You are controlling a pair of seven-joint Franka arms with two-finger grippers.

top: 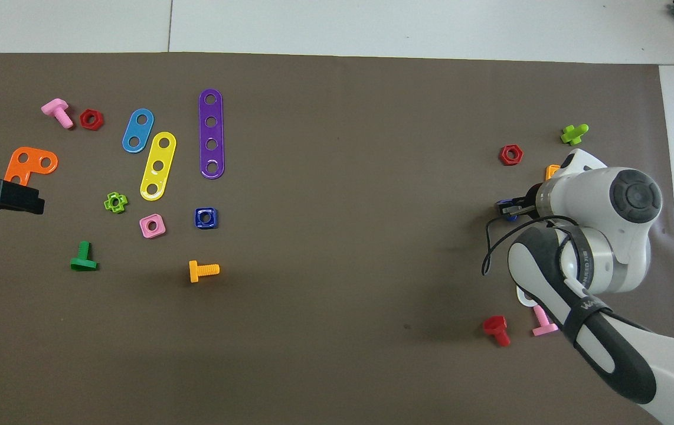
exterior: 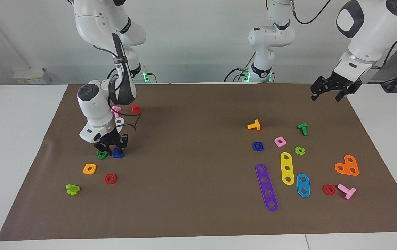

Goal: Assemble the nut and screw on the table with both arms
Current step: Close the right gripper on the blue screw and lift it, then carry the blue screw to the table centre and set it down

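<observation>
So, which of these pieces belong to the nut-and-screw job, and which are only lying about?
Belong to the job:
- screw, under the right gripper
- nut
- left gripper, waiting

Only lying about:
- green triangular nut
- pink square nut
- orange bolt
- purple strip

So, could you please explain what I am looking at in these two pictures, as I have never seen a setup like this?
These are two white robot arms at a paper-covered table, each ending in a black two-finger gripper. One picture looks from across the table, so the arms stand at its top; the other looks down from above their own end. Small coloured toy nuts, bolts and strips lie scattered about. The right gripper is down at the dark-blue screw, beside a green triangular nut; whether it grips it I cannot tell. The dark-blue nut lies toward the left arm's end. The left gripper hangs open over that end, holding nothing.
</observation>
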